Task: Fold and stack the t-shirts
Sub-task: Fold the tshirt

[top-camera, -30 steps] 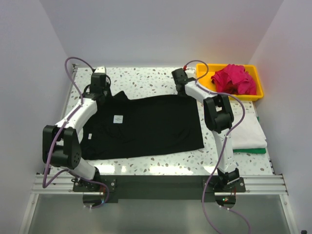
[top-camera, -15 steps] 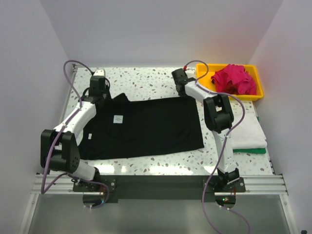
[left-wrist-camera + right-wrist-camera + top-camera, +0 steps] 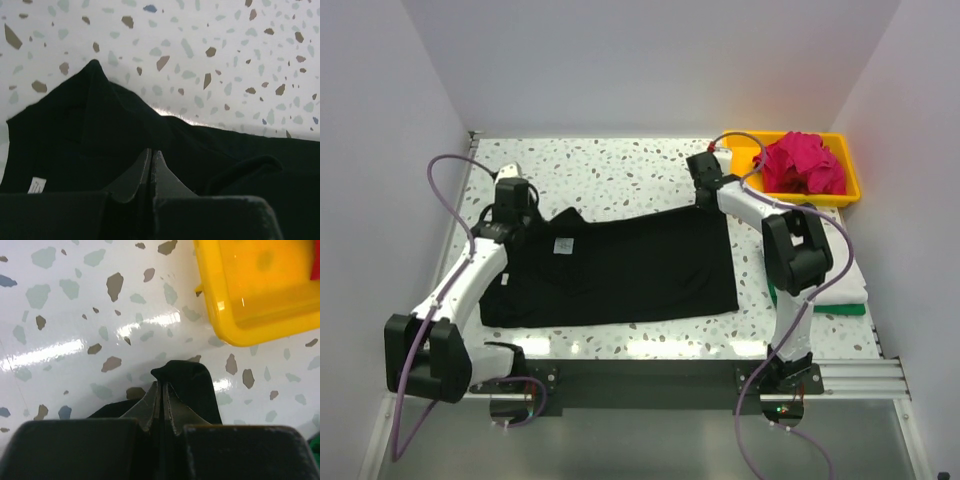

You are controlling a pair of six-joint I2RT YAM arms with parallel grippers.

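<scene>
A large black t-shirt (image 3: 620, 265) with a small white label (image 3: 561, 244) lies spread across the middle of the table. My left gripper (image 3: 513, 218) is shut on its far left edge; in the left wrist view the closed fingers (image 3: 151, 157) pinch black cloth (image 3: 75, 140). My right gripper (image 3: 707, 196) is shut on the shirt's far right corner; in the right wrist view a peak of black cloth (image 3: 187, 377) rises from the closed jaws (image 3: 161, 387). A magenta shirt (image 3: 800, 162) is bunched in the yellow tray (image 3: 850, 190). Folded white (image 3: 840, 275) and green (image 3: 840, 309) shirts lie at right.
The yellow tray stands at the far right corner, close to my right gripper, and shows in the right wrist view (image 3: 250, 295). The speckled table (image 3: 620, 170) shows bare behind the black shirt. White walls enclose the table on three sides.
Both grippers have moved toward the near side, dragging the black shirt's far edge with them. The right arm has swung to the right, the left arm has drawn back.
</scene>
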